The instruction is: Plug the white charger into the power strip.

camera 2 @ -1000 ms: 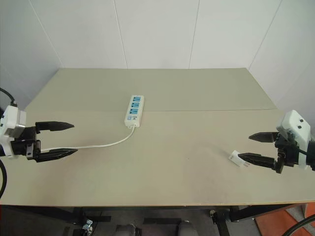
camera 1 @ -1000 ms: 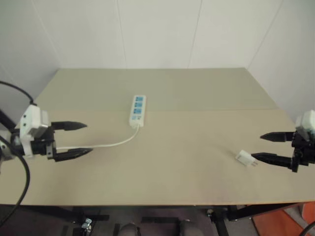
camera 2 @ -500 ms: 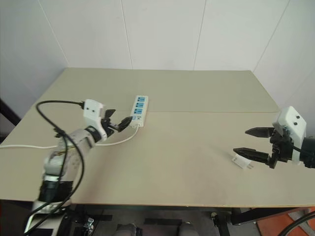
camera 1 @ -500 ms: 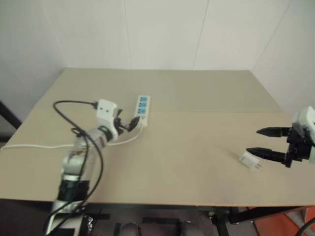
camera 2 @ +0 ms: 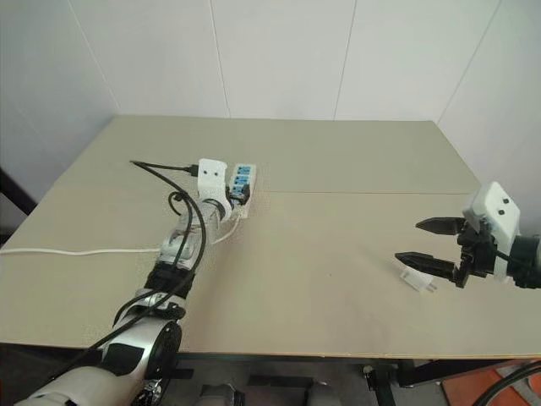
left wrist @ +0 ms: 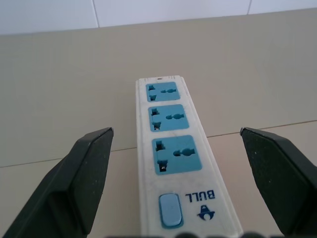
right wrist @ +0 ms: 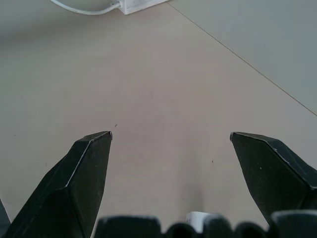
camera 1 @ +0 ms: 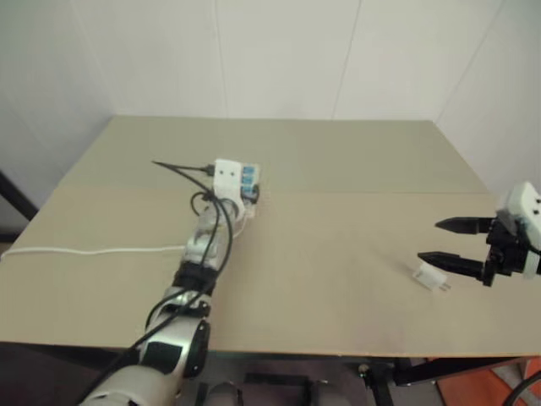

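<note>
The white charger (camera 2: 416, 278) lies unplugged on the desk (camera 2: 338, 169) near its right edge, just beside my right pincer (camera 2: 429, 243), whose fingers stand wide apart and hold nothing. The power strip (left wrist: 172, 158) lies well apart from it, left of the desk's middle, with my left pincer (left wrist: 176, 168) spread wide to either side of its switch end, not closed on it. I judge nothing is done yet: picking up, carrying and plugging all remain. My left wrist view shows three vacant blue sockets, which the head views only hint at.
</note>
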